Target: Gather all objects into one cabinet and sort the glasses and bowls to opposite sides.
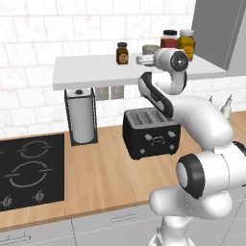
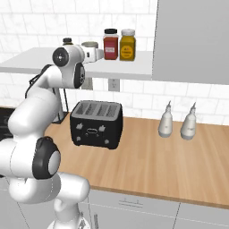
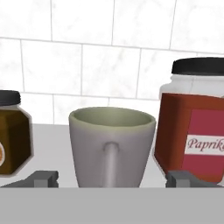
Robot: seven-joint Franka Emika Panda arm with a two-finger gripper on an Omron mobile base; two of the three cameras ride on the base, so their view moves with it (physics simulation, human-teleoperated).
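White tiles back a white shelf point(image 1: 96, 72) in the left base view, where the arm reaches up from the lower right to the shelf's right half. On the shelf stand a small brown spice jar point(image 1: 122, 53), the grey-green mug point(image 1: 150, 49) partly hidden behind the wrist, a red paprika jar point(image 1: 168, 38) and a yellow jar point(image 1: 186, 43). Below, a black toaster point(image 1: 151, 133) sits on the wooden counter point(image 1: 105, 178), with a paper towel roll point(image 1: 81, 117) under the shelf and a black hob point(image 1: 31, 173) at the left.

From the right base view, the hand points toward the mug point(image 2: 91, 44), which stands just left of the red jar point(image 2: 110, 44); the yellow jar point(image 2: 127, 44) is beside that. Two white bottles point(image 2: 176, 120) stand on the counter to the right of the toaster point(image 2: 96, 124).

Looking along the hand, the gripper point(image 3: 111, 178) has its fingertips point(image 3: 43, 177) spread wide, one at each side of the mug point(image 3: 111, 146), not touching it. The mug's handle faces the camera. The brown jar point(image 3: 13, 133) is to its left, the paprika jar point(image 3: 194, 127) close on its right.
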